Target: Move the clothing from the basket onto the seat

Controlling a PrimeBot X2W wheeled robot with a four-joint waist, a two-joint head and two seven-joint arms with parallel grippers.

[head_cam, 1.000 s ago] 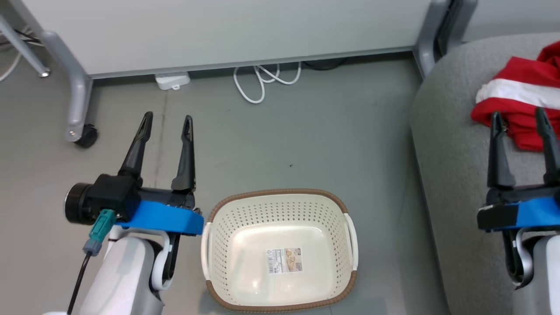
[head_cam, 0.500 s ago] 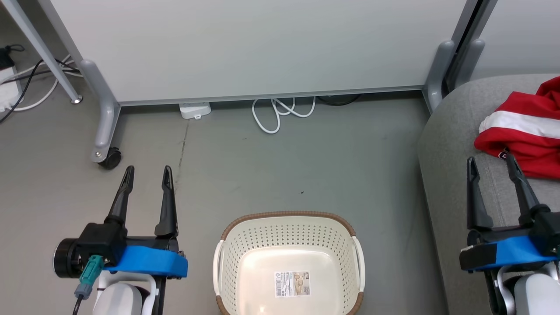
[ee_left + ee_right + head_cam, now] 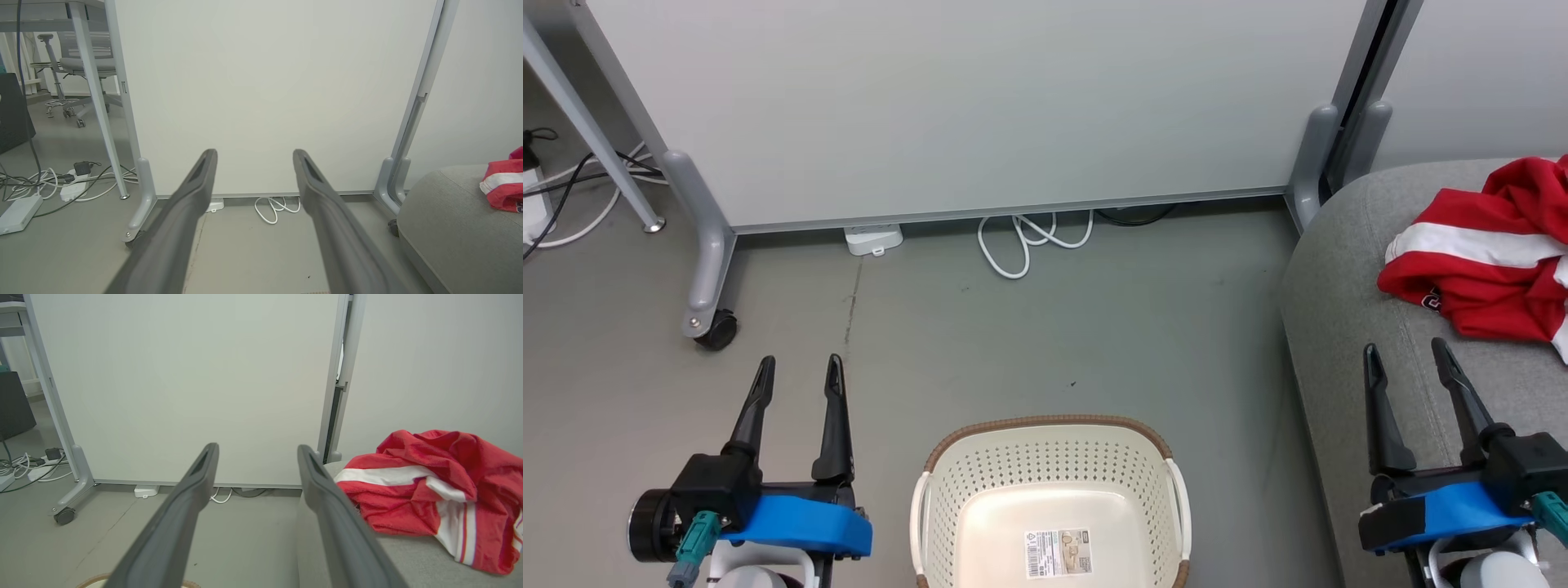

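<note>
The clothing (image 3: 1478,261) is seen crumpled on the seat (image 3: 1347,327), far right. The basket (image 3: 1045,422) is set on the floor (image 3: 1013,343), near centre. The left tool (image 3: 800,359) and right tool (image 3: 1405,347) are held wide.

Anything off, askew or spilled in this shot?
Nothing damaged or spilled. The clothing lies crumpled on the seat; the basket stands upright and empty on the floor. A loose white cable loops under the partition.

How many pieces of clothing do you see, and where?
1. The clothing lies crumpled on the seat. The basket shows none inside, but its near end is cut off by the picture's edge.
</note>
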